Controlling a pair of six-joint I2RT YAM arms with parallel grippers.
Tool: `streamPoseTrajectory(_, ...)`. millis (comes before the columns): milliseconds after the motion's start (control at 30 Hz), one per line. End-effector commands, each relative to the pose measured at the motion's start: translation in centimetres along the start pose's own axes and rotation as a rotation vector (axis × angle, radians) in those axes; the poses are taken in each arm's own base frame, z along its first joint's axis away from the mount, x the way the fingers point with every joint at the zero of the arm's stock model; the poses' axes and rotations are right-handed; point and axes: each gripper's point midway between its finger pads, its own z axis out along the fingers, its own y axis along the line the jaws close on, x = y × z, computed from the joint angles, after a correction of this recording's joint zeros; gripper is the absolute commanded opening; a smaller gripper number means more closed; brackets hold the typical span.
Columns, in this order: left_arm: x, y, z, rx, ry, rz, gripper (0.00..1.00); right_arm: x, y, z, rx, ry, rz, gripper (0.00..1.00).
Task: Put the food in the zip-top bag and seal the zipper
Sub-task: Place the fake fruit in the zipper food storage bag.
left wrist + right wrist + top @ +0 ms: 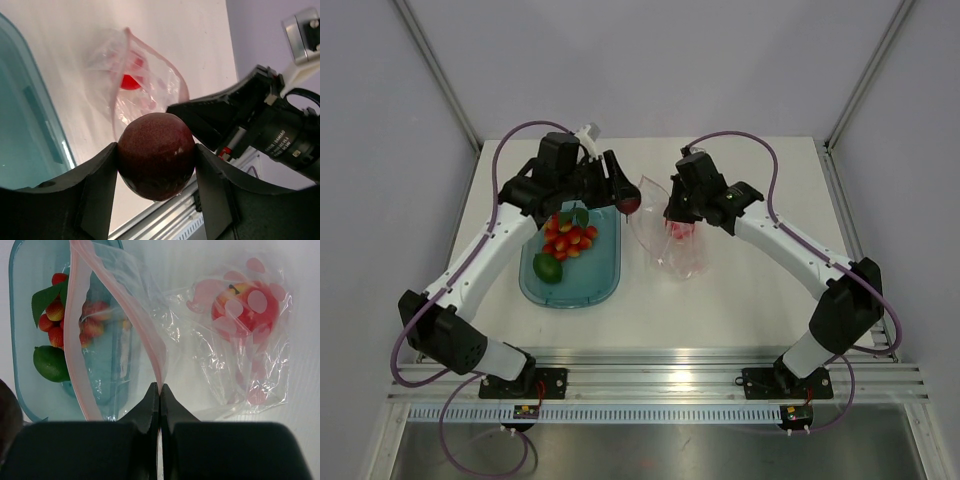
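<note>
My left gripper [156, 170] is shut on a dark red round fruit [156, 155], held in the air just left of the zip-top bag's mouth [629, 204]. The clear zip-top bag [670, 240] lies right of the tray with a red apple-like fruit [242, 305] inside. My right gripper [160, 390] is shut on the pinkish-red zipper [150, 347] at the mouth edge and holds it up, so the mouth [150, 75] stands open. More food [568, 237], red and orange pieces plus a green lime [548, 267], lies in the teal tray [595, 285].
The teal oval tray sits left of centre under my left arm. A green leaf [47, 297] lies among the fruit. The right arm's camera and cables [280, 135] are close beside the held fruit. An aluminium rail [650, 360] runs along the near table edge.
</note>
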Motion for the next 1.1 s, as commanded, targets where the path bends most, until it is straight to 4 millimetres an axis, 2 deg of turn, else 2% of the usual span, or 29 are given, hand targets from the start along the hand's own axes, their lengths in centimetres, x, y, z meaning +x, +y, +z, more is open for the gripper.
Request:
streamPoseTrajectory(0,0.7,-3.9,-1.1,0.172,0.014,0.008,0.38,-2.4,2.4,-0.9,-0.070,-0.069,0.020,0.00)
streamPoseTrajectory(133,2.1,-3.9,0.5,0.168,0.048,-0.007,0.38,-2.4,2.8,-1.2,-0.082,-0.069,0.025,0.00)
streamPoseTrajectory(400,2.6,-2.7,4.7,0.108,0.091,-0.030,0.40,-2.3,3.1,-2.3,-0.100,-0.083,0.038,0.00)
streamPoseTrajectory(533,3.4,-2.6,5.8,0.093,0.129,-0.031,0.64,-2.3,2.9,-2.6,-0.095,-0.085,0.038,0.00)
streamPoseTrajectory(567,3.5,-2.7,5.8,0.093,0.128,-0.027,0.75,-2.3,2.9,-2.7,-0.097,-0.087,0.038,0.00)
streamPoseTrajectory(600,3.5,-2.7,5.8,0.092,0.127,-0.024,0.79,-2.3,2.9,-2.8,-0.097,-0.087,0.038,0.00)
streamPoseTrajectory(633,3.5,-2.8,5.7,0.094,0.125,-0.023,0.81,-2.3,2.9,-2.8,-0.097,-0.087,0.038,0.00)
streamPoseTrajectory(667,3.4,-2.8,5.5,0.093,0.124,-0.019,0.88,-2.3,2.9,-2.7,-0.095,-0.087,0.038,0.00)
streamPoseTrajectory(733,3.2,-3.0,5.1,0.092,0.117,-0.013,0.92,-2.2,2.8,-2.6,-0.094,-0.086,0.040,0.00)
streamPoseTrajectory(833,2.8,-3.5,3.7,0.097,0.100,0.007,0.93,-2.1,2.7,-2.6,-0.092,-0.085,0.039,0.00)
streamPoseTrajectory(933,1.7,-4.6,1.4,0.111,0.050,0.044,0.91,-1.9,2.6,-2.4,-0.086,-0.083,0.038,0.00)
streamPoseTrajectory(1000,1.3,-4.8,-0.8,0.092,0.018,0.077,0.88,-1.8,2.4,-2.2,-0.081,-0.079,0.035,0.00)
streamPoseTrajectory(1067,0.9,-3.8,-2.5,0.028,-0.021,0.099,0.85,-1.7,2.3,-2.2,-0.080,-0.078,0.032,0.00)
